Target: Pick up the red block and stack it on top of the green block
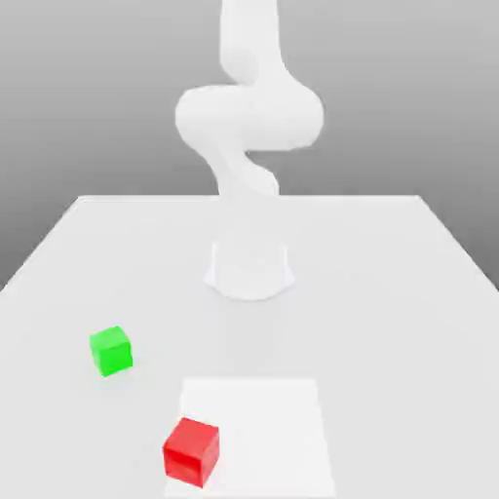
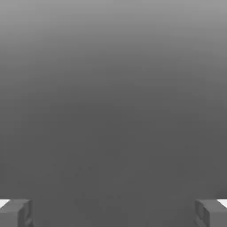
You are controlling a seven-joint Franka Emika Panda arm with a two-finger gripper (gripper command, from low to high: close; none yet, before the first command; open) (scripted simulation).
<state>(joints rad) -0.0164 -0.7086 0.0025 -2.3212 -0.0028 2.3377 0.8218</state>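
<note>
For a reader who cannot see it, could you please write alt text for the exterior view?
A red cube rests on the near left part of a white sheet on a pale table. A green cube sits apart, farther back toward the exterior view's left, and a white robot arm stands behind them.

Red block, lower left of frame: bare table on its left, white patch bare to its right. Green block stands apart, farther up and left. We see nothing stacked over either; open air above both.
</note>
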